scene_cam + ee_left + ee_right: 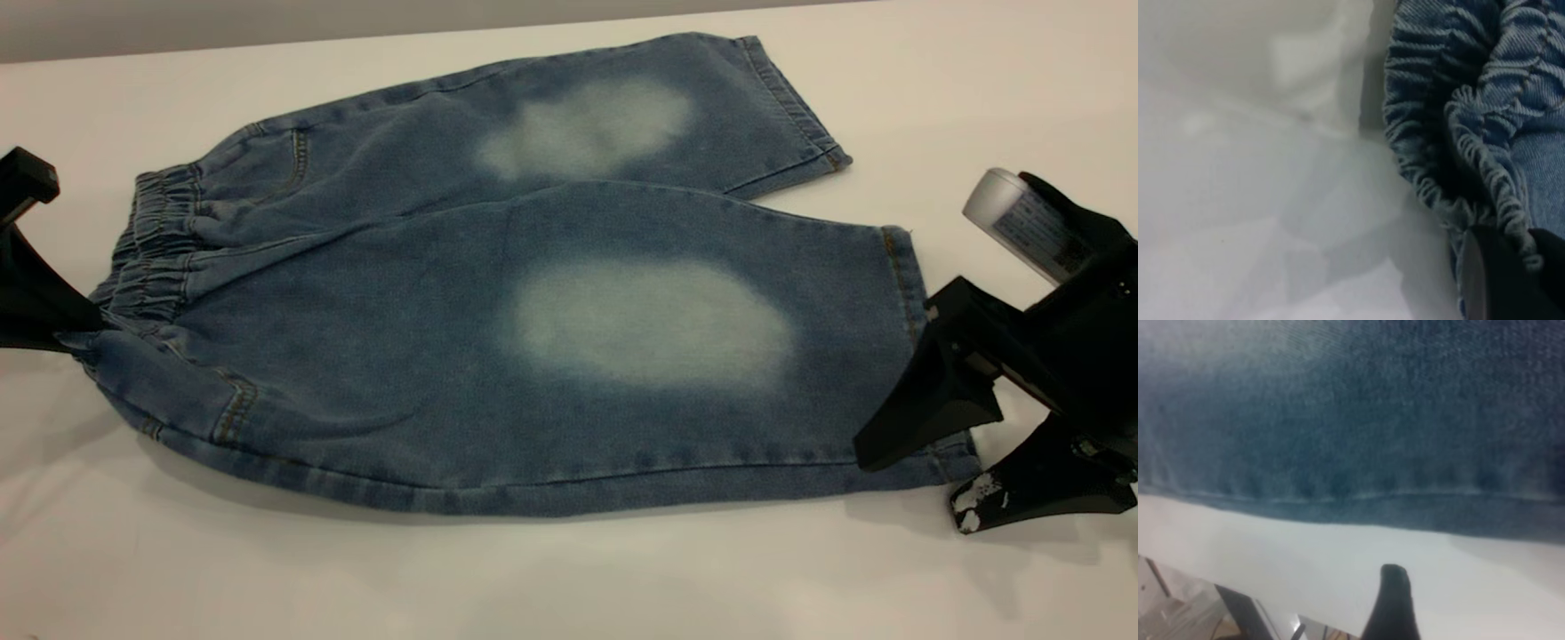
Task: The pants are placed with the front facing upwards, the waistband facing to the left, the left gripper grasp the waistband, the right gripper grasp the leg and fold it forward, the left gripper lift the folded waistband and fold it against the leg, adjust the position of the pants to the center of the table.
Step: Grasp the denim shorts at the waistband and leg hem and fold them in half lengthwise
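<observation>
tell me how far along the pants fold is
Done: the pants lie flat on the table, front up, waistband to the left. In hand: the left gripper has pinched the waistband's near corner; the right gripper sits open at the near leg, one finger on its hem, one on the table. Left: both folds and centering.

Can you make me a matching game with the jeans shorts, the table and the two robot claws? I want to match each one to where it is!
1. waistband
2. near leg's hem
3. left gripper
4. right gripper

A. at the hem, fingers apart
B. at the waistband's near corner
C. pants' right end
D. pants' left end

Pairs: 1-D, 2-C, 3-B, 4-A
</observation>
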Controlling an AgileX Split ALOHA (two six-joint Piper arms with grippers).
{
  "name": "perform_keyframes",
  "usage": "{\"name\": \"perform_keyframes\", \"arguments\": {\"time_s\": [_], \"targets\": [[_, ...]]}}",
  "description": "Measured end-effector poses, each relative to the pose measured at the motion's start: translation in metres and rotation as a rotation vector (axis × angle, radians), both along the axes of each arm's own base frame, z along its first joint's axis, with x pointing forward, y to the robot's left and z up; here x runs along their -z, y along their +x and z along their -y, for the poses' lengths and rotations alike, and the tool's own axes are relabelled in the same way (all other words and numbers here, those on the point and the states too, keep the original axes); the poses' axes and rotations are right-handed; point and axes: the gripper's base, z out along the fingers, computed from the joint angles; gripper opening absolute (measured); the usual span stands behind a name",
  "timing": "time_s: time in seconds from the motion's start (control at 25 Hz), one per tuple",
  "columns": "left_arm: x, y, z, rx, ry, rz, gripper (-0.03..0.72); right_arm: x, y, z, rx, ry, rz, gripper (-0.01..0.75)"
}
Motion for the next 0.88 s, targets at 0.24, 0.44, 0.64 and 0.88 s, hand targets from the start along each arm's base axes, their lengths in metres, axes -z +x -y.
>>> {"name": "perform_keyframes", "arguments": {"time_s": [0.24, 0.44, 0.64, 0.88], "targets": [[0.000, 0.000, 0.000, 0.002, -0.002, -0.001, 0.104, 0.001, 0.002, 0.002, 0.010, -0.025, -0.002, 0.507], [0.000, 0.000, 0.000, 0.002, -0.002, -0.001, 0.104, 0.000, 0.011, 0.003, 0.043, -0.049, 0.029, 0.506], [0.000, 0.000, 0.000, 0.002, 0.001, 0.000, 0.104, 0.000, 0.015, 0.004, 0.051, -0.058, 0.046, 0.502], [0.000, 0.000, 0.000, 0.003, 0.001, 0.001, 0.104, 0.002, 0.017, 0.006, 0.062, -0.088, 0.058, 0.367]]}}
